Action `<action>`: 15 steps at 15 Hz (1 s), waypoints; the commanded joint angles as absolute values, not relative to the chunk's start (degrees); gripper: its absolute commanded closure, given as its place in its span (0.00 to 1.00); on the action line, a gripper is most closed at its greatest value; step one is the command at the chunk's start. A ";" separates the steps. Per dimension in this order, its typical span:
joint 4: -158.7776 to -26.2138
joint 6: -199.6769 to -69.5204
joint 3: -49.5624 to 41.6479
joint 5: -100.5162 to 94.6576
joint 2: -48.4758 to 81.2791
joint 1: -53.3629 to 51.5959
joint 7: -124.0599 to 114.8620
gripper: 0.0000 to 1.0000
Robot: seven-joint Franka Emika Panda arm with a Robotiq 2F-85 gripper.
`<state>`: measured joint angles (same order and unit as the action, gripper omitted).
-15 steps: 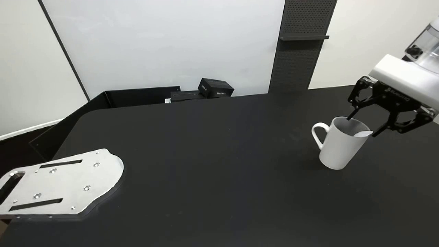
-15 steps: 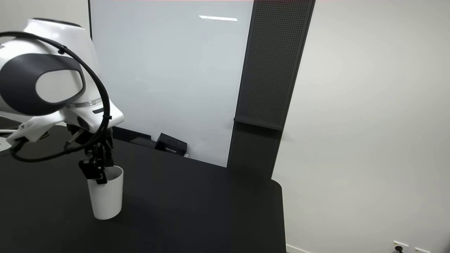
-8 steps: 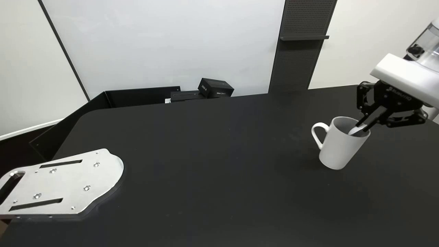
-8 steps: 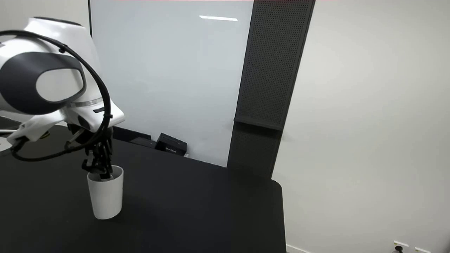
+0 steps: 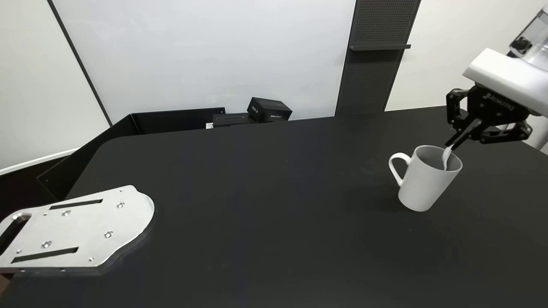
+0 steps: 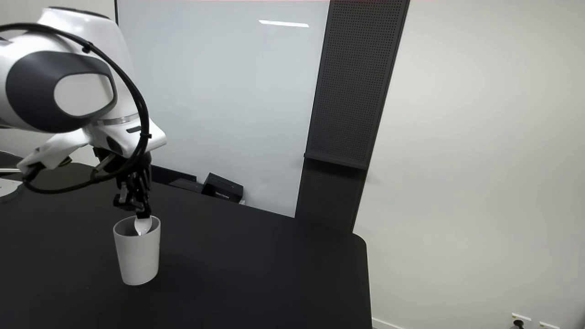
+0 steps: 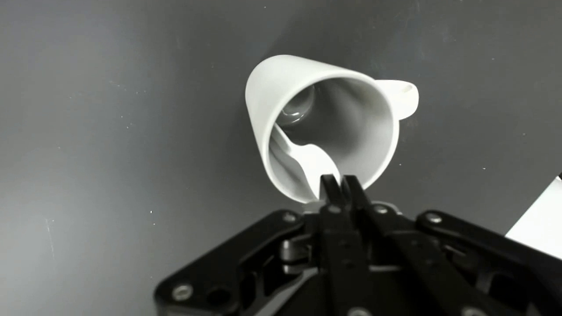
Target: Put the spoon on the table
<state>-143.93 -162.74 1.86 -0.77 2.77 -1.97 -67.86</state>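
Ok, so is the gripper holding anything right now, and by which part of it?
Yes: the gripper is shut on the white spoon, by the outer end of its bowl, with the handle pointing down into the mug.

there is one plain white mug (image 5: pixel 423 188) with a single looped handle (image 7: pixel 401 100), one small slender white spoon (image 7: pixel 314 163), one black jointed end effector (image 7: pixel 339 179) with two fingers (image 7: pixel 329 188), and one large matte black desk (image 5: pixel 257 214). an exterior view shows one flat silver metal plate (image 5: pixel 85 226), cut with two long narrow slots (image 5: pixel 77 204). both exterior views show one dark grey perforated panel (image 6: pixel 354 100), carrying one thin ledge (image 5: pixel 379 47), and at least one small black box (image 5: pixel 269 110).
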 commanded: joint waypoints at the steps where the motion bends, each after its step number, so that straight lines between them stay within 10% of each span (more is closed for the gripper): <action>1: -143.13 -159.46 1.71 -2.08 -1.14 -3.08 -71.36 0.99; 15: -142.94 -152.29 9.92 -20.18 -16.62 5.44 -84.97 0.99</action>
<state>-142.94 -154.80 7.72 -16.83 -13.80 2.39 -81.23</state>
